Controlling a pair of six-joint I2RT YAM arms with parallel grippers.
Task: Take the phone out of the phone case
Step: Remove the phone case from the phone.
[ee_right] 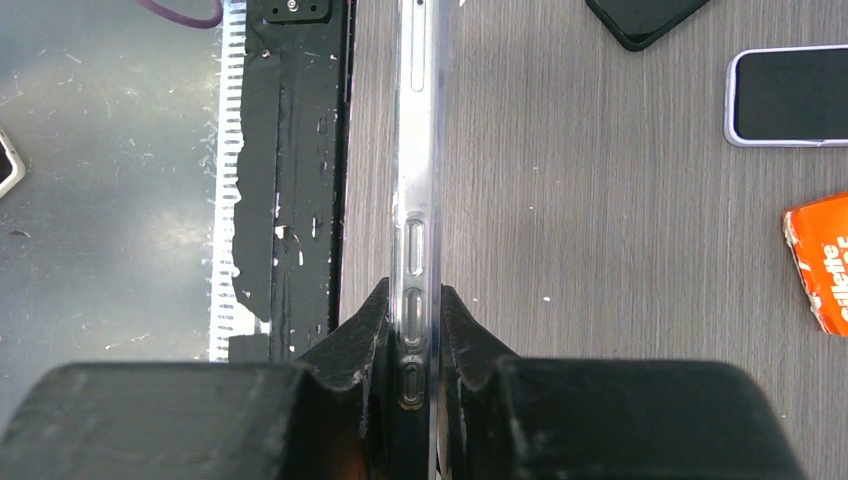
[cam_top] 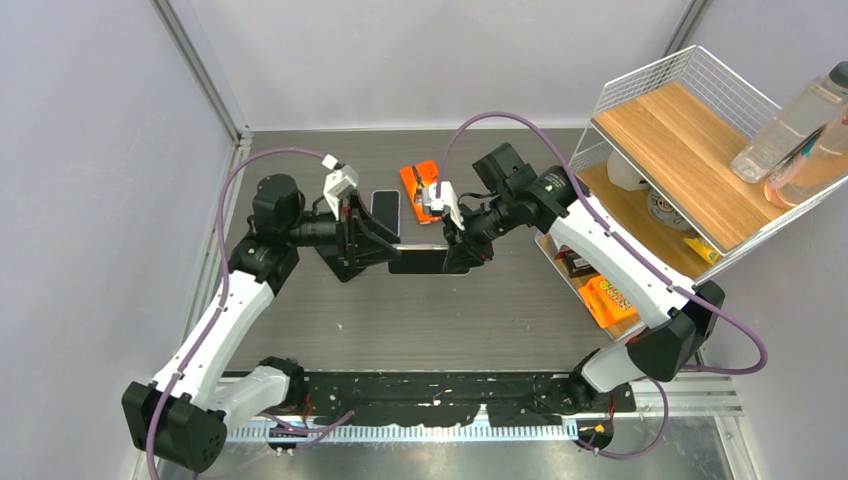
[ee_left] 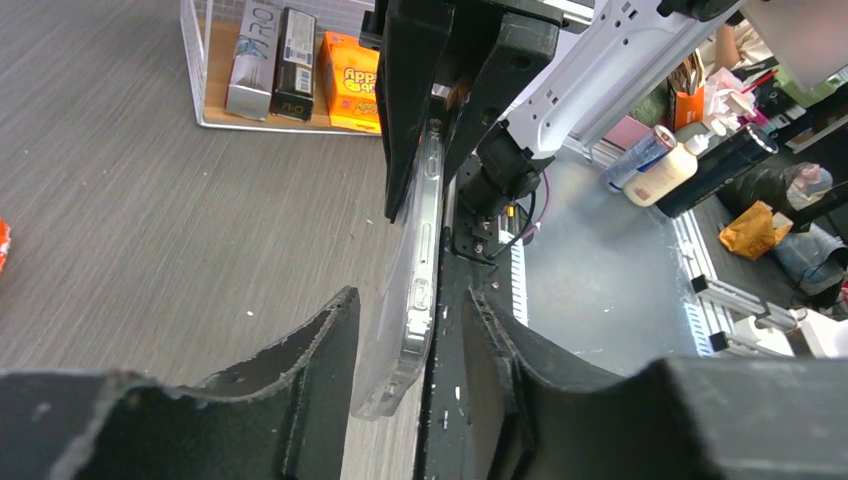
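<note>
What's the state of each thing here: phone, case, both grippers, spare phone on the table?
phone: still in its case, held on edge between the two arms
phone case: clear, still on the phone
right gripper: shut on the phone case at one end
left gripper: jaws astride the other end, grip unclear
spare phone: flat on the table, screen up and dark

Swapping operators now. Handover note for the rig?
Right gripper: shut on one end of the phone, holding it edge-on between the arms.
Left gripper: open, jaws straddling the other end, not clamped.
Done: phone picked up and presented to the left arm.
Left: phone still sits in its clear case. Likely next: close the left jaws, work the case off, separate the two.
</note>
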